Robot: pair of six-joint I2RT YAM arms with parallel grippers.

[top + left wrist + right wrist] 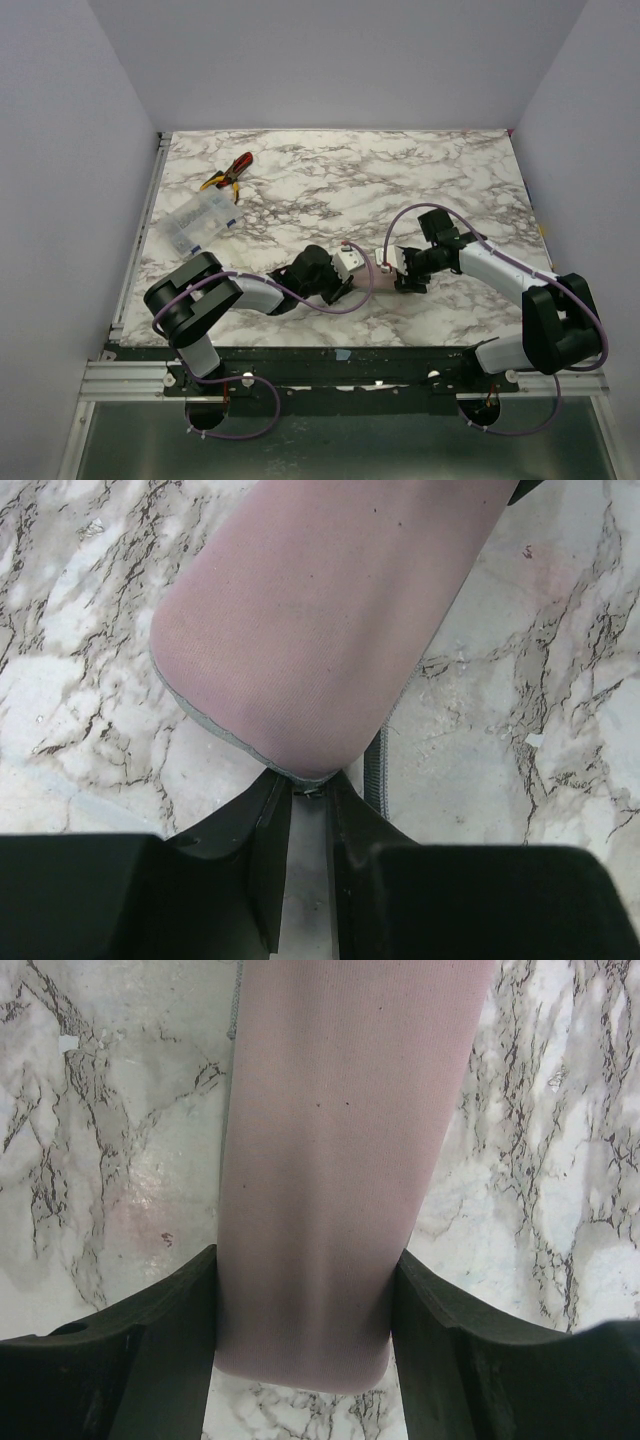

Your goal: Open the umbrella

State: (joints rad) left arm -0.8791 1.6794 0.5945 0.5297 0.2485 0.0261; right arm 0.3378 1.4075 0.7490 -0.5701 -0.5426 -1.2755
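Note:
The folded umbrella (386, 268), in a pale pink-lavender fabric cover, lies near the table's front middle, held between both grippers. My left gripper (358, 272) is at its left end. In the left wrist view its jaws (310, 785) are almost together and pinch the seam at the rounded end of the umbrella (320, 610). A grey strap (375, 770) hangs beside that end. My right gripper (398, 270) is at the other end. In the right wrist view its jaws (305, 1260) press on both sides of the umbrella's body (340, 1140). Canopy, shaft and handle are hidden.
Red-and-yellow pliers (228, 175) lie at the back left of the marble table (400, 180). A clear plastic box (198, 222) sits at the left, beside the left arm. Pale walls close in the left, back and right sides.

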